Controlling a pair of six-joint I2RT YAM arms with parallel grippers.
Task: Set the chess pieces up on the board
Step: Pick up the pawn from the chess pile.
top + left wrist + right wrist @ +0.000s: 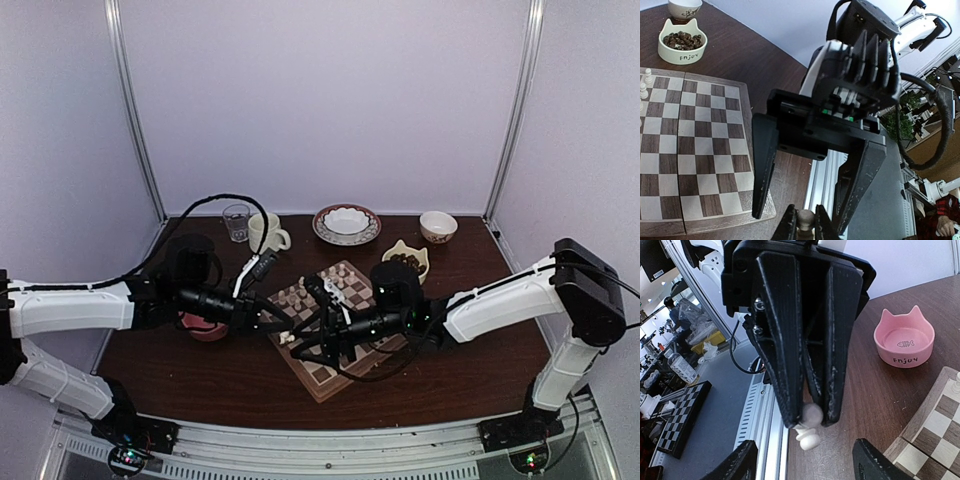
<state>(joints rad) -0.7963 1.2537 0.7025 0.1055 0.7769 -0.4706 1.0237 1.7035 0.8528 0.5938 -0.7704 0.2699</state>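
While the pink bowl (205,325) sits well off to the left, all the action is in the middle, and it looks like a hand-off in mid-air. The left gripper (807,415) has its jaws pinched tight on the round head of a pale pawn (809,432), whose base hangs free below. The pawn is not on the board. It's held up off the board's edge, over bare table close to the front rail.

Facing it is the right gripper (799,220), jaws apart, one on each side of the pawn and neither touching it.

Here's the danger. If the left lets go before the right has a firm hold, that pawn drops, and from there I'd say it could roll off the table edge. If the right comes in off-centre, one jaw could knock the base sideways and twist it out of the pinch. The two sets of jaws could also clash, with so little pawn to share.

Further right the board (700,150) waits with most squares bare, its white pieces (646,82) along one edge. A careless swing could topple them.
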